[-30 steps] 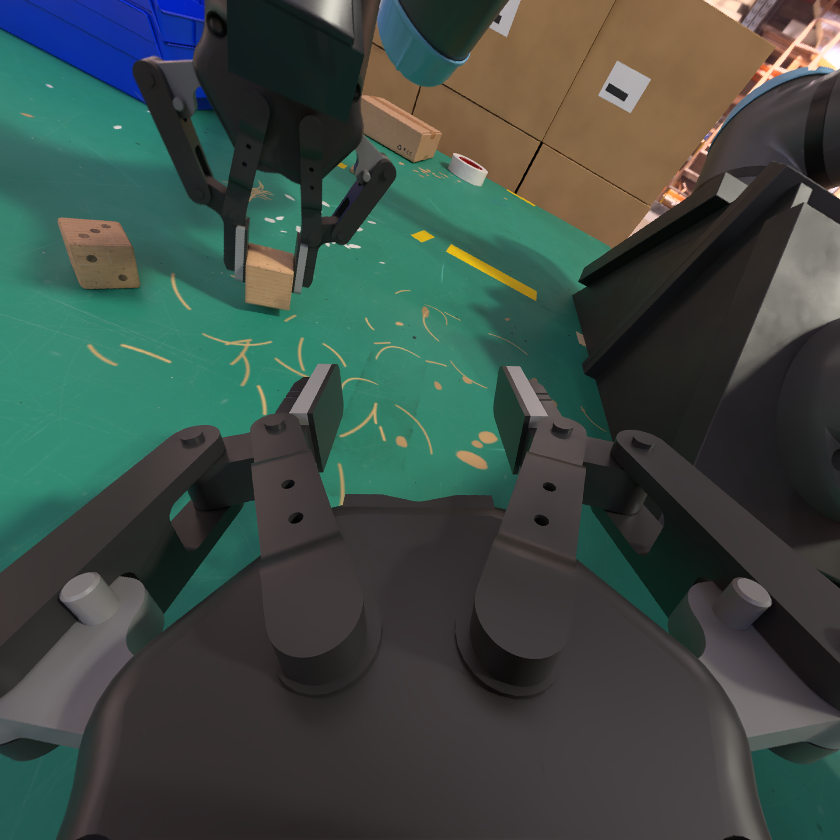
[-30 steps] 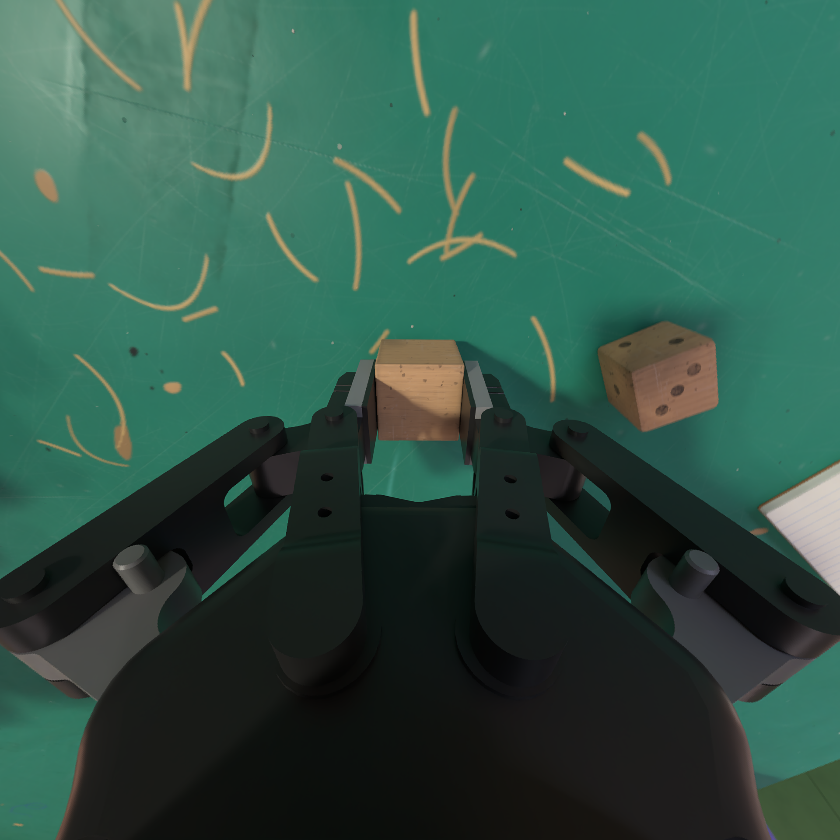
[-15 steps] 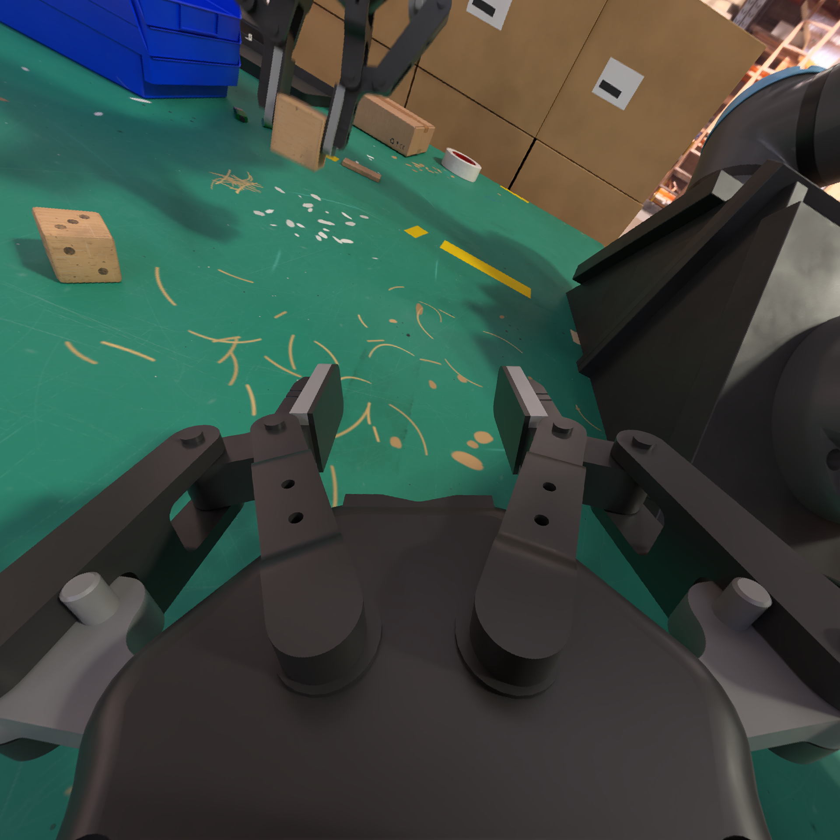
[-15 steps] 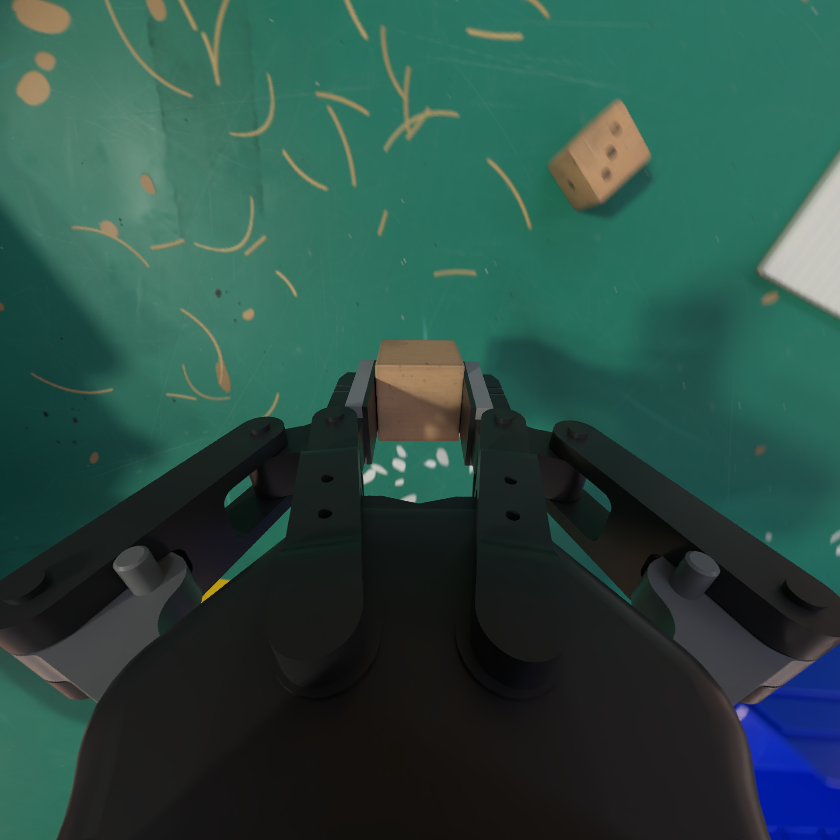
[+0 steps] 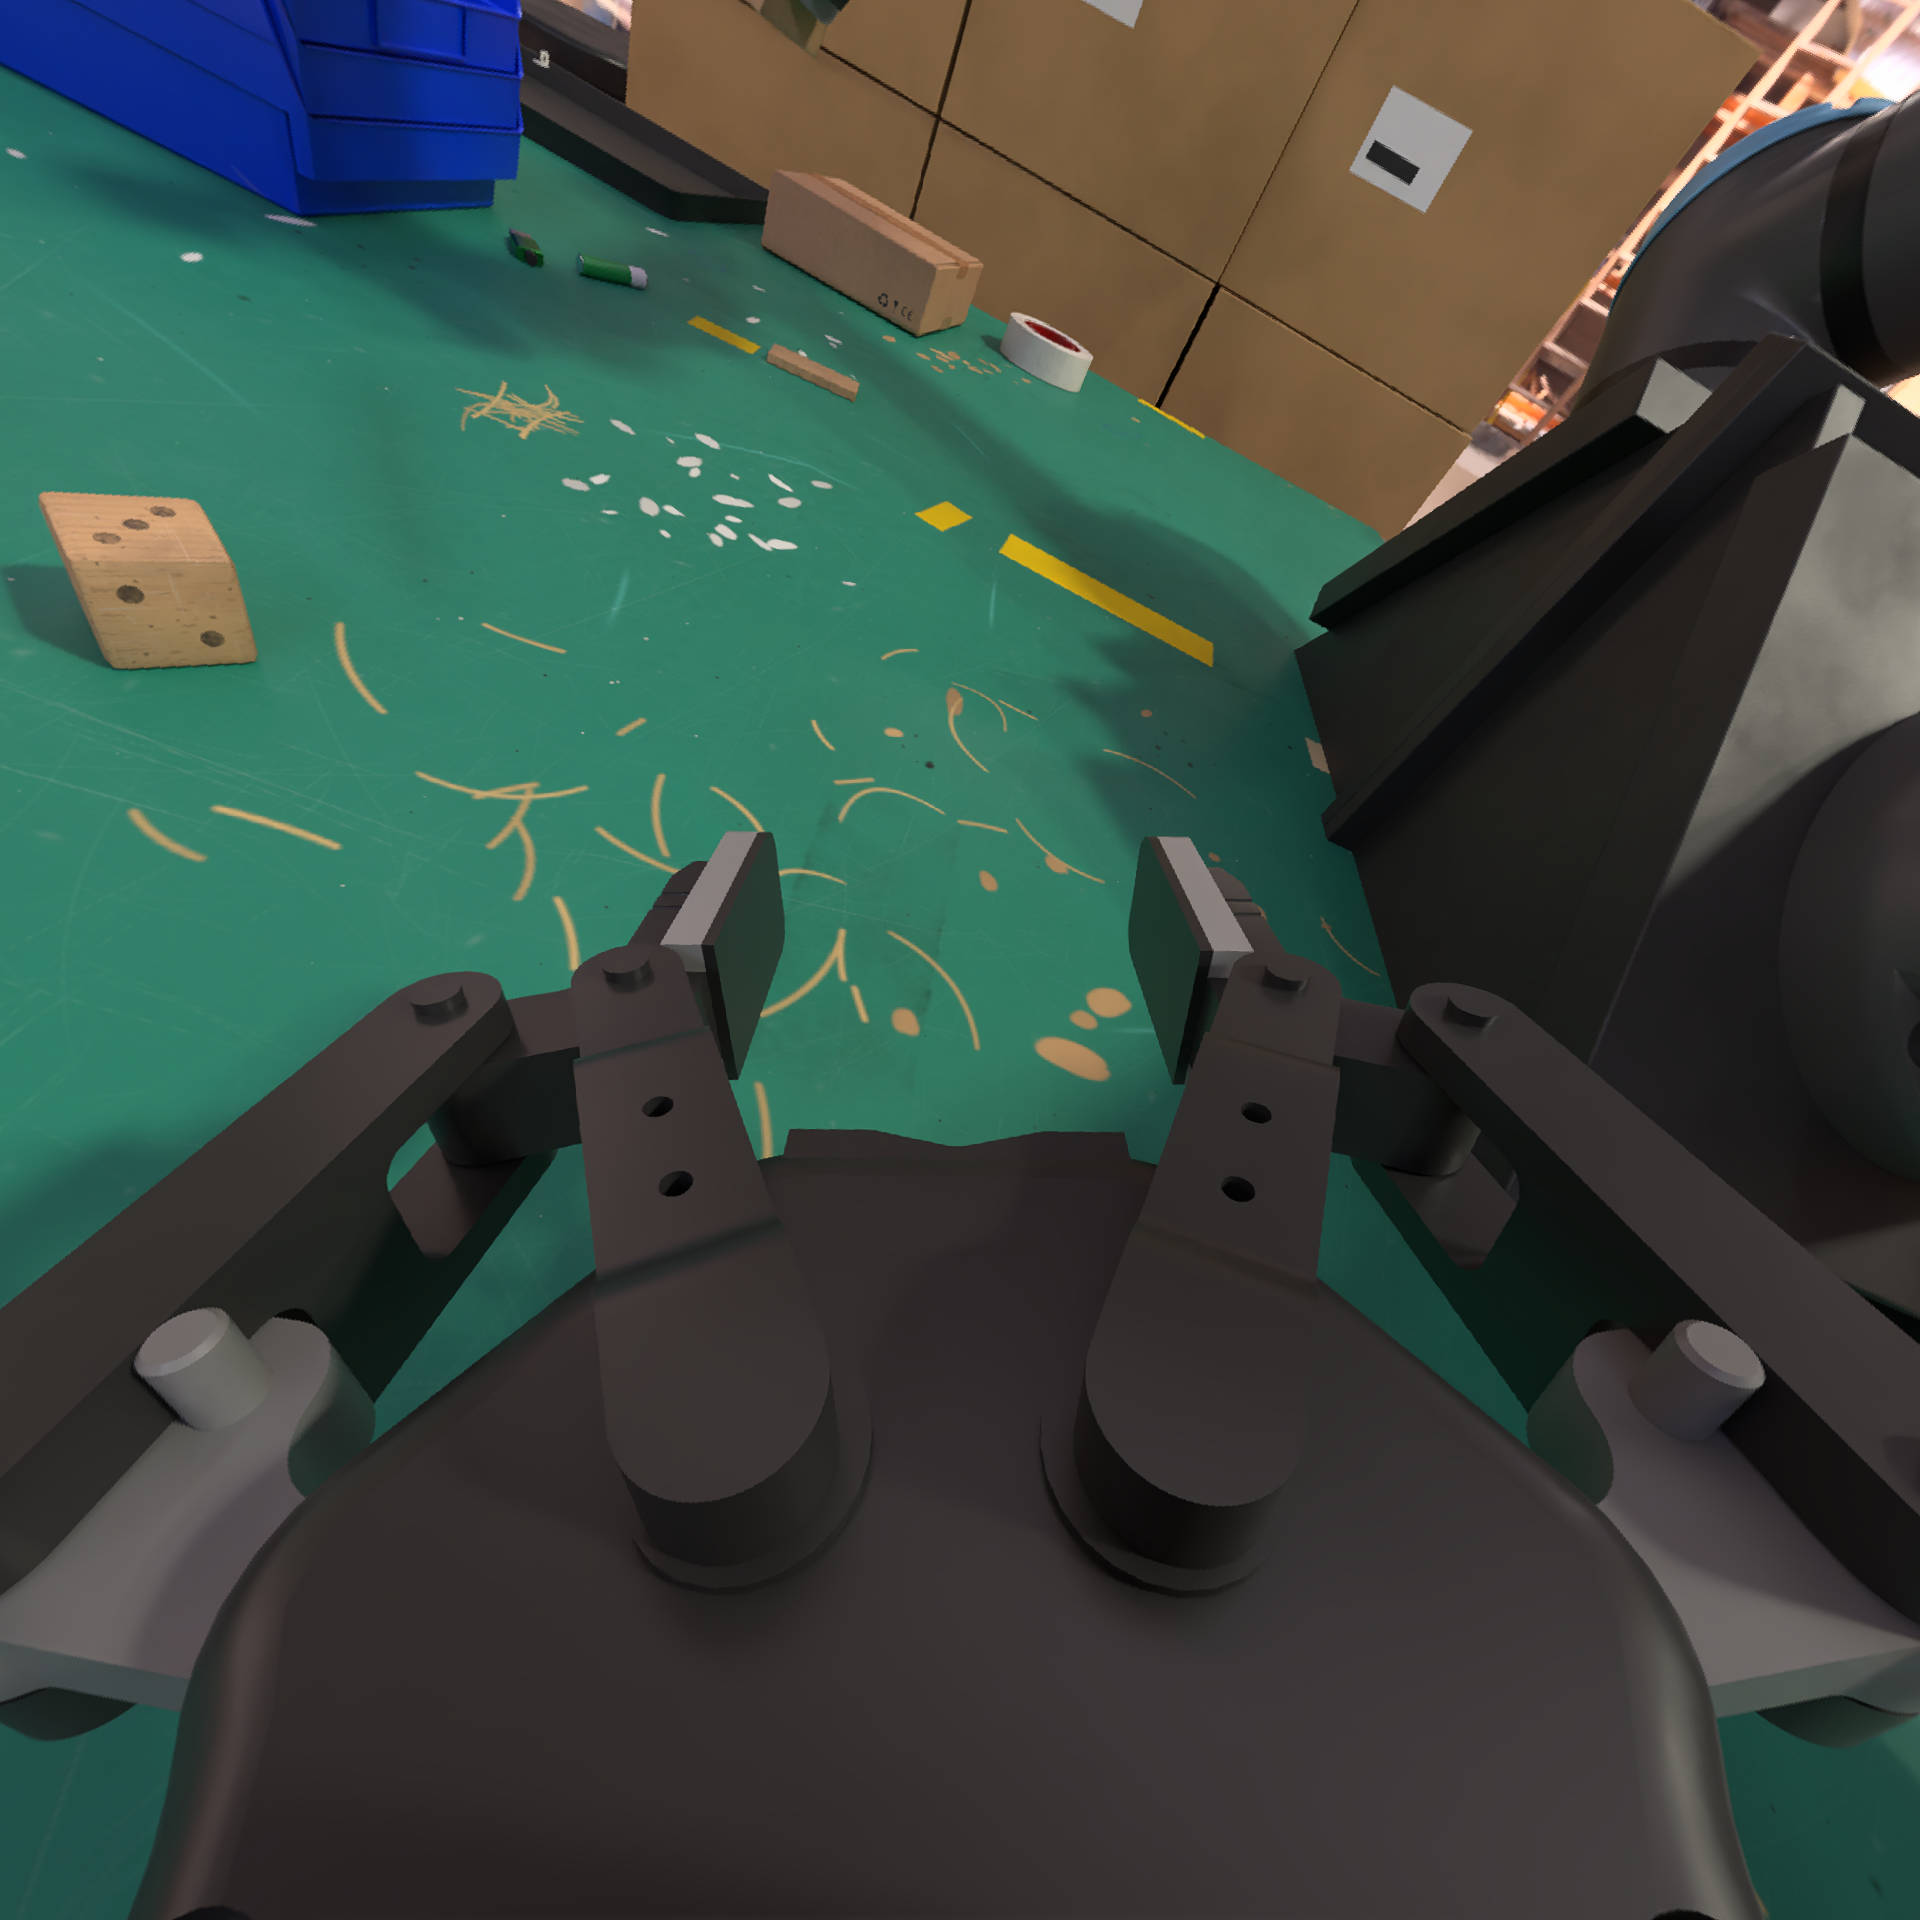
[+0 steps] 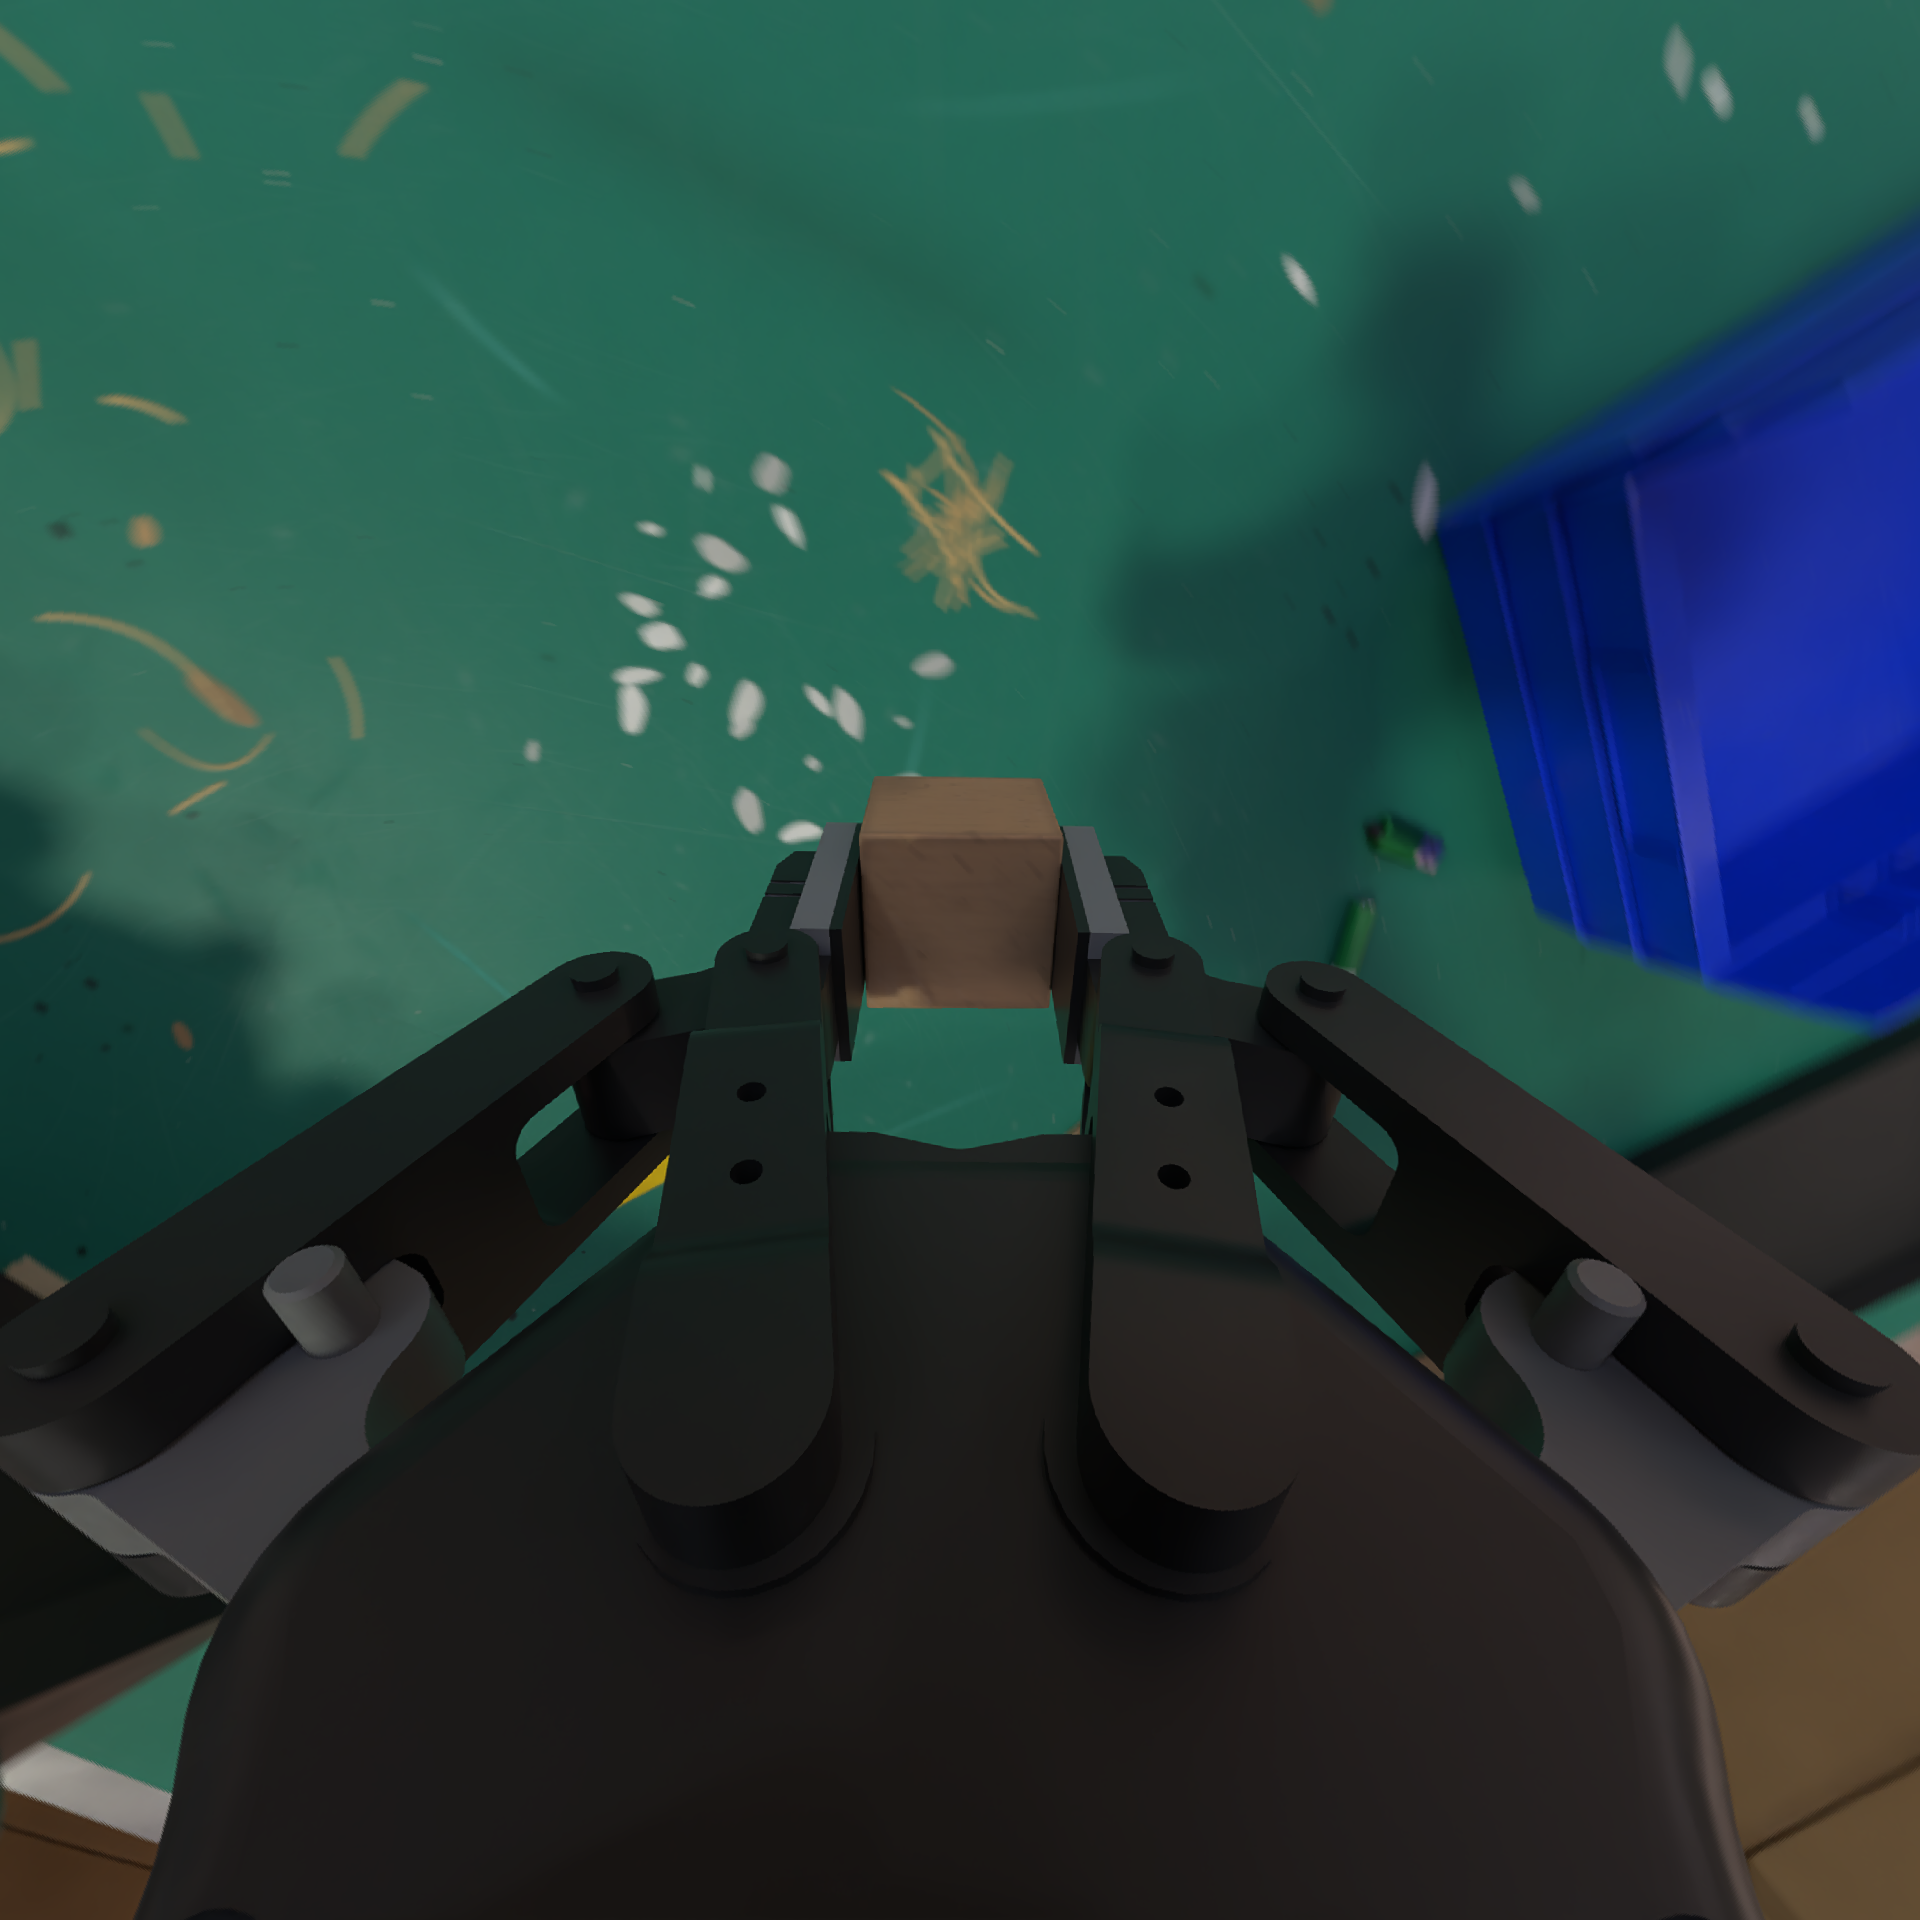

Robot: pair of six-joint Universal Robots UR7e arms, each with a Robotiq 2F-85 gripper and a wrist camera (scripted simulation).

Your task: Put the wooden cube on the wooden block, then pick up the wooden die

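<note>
My right gripper [image 6: 958, 914] is shut on the plain wooden cube [image 6: 956, 894] and holds it well above the green mat. The wooden die [image 5: 151, 578] with dark pips lies on the mat at the left of the left wrist view. The long wooden block [image 5: 868, 249] lies at the back by the cardboard boxes. My left gripper [image 5: 954, 935] is open and empty, low over the mat among orange shavings. The right gripper and the cube are out of the left wrist view.
A blue bin [image 5: 312, 94] [image 6: 1714, 707] stands at the back left. Cardboard boxes [image 5: 1195, 156] line the back edge. A tape roll [image 5: 1047, 348], a small wood strip [image 5: 812, 371], green markers [image 5: 611, 271] and a dark arm base [image 5: 1621, 727] at the right are nearby.
My right gripper has lifted the cube off the mat and carried it up and toward the back, out of the left wrist view. The left gripper has stayed put.
</note>
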